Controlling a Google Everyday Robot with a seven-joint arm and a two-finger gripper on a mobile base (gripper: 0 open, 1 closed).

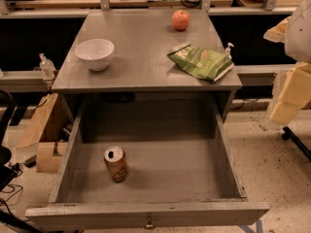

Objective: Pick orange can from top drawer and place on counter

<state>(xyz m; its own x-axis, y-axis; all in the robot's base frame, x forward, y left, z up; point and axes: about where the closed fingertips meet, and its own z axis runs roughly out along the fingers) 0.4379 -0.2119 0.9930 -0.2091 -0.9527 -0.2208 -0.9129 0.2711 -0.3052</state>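
The orange can (115, 164) stands upright inside the open top drawer (146, 215), left of the middle, its silver top and pull-tab opening facing up. The drawer is pulled fully out from under the counter (141, 57), with its small metal knob (149, 223) at the front centre. My gripper (287, 93) is at the right edge of the view, a white and tan shape beside the cabinet, well to the right of the drawer and apart from the can. It holds nothing that I can see.
On the counter are a white bowl (95, 53) at the left, a green chip bag (200, 62) at the right and a red-orange apple (181, 20) at the back. A cardboard box (43, 135) sits on the floor to the left. Wooden benches run behind.
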